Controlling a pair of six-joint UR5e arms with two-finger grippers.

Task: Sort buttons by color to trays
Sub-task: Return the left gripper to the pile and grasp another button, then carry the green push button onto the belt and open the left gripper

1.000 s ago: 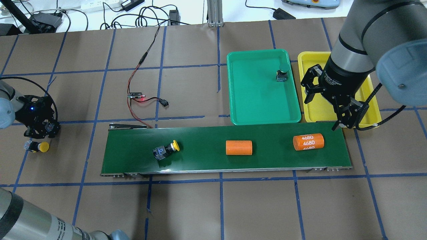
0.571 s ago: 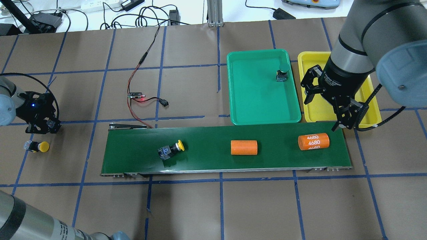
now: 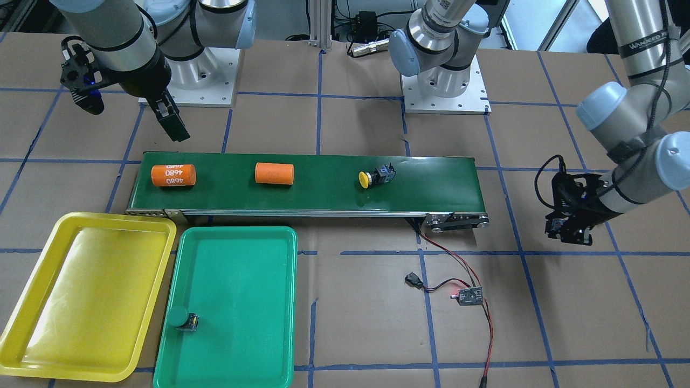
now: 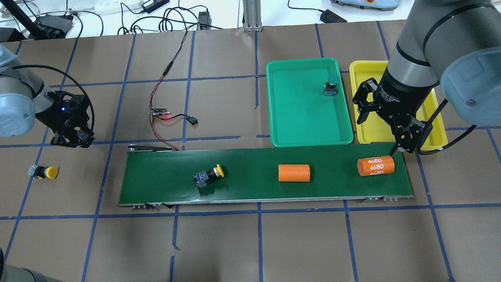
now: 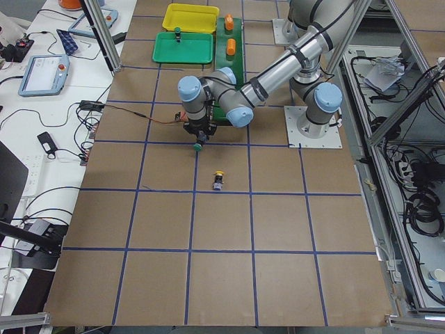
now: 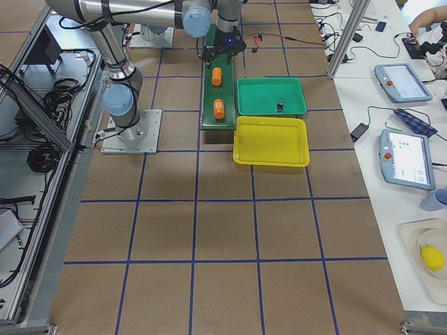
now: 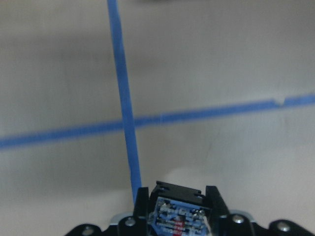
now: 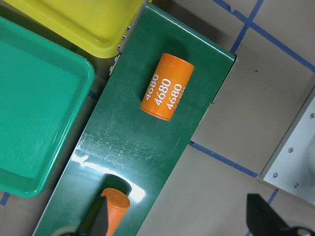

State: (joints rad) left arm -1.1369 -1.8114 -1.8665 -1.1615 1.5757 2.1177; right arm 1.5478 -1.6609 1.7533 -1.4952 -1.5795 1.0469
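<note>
Left pincer [image 4: 74, 135]: pinching the held button [image 7: 178, 216] above the surface; its cap looks green in my left side view.
Belt [image 4: 156, 188]: its end lies to that pincer's right, slightly toward the robot. I'd judge that the drop spot.
Yellow button [image 4: 207, 176]: lying slantwise on the belt.
Right pincer [image 4: 377, 133]: spread, at the belt's far end.
Green tray [image 4: 305, 60]: beyond the belt, nearer the right arm.

On the belt [image 4: 250, 192], 9 to 3 o'clock: first button [image 4: 207, 177], middle cylinder [image 4: 294, 172], end cylinder [image 4: 375, 166]. At its 1 o'clock, inner tray [image 4: 297, 117] holding second button [image 4: 330, 88], outer tray [image 4: 372, 132] beside. Third button [image 4: 43, 172] off-belt at 9 o'clock.
</note>
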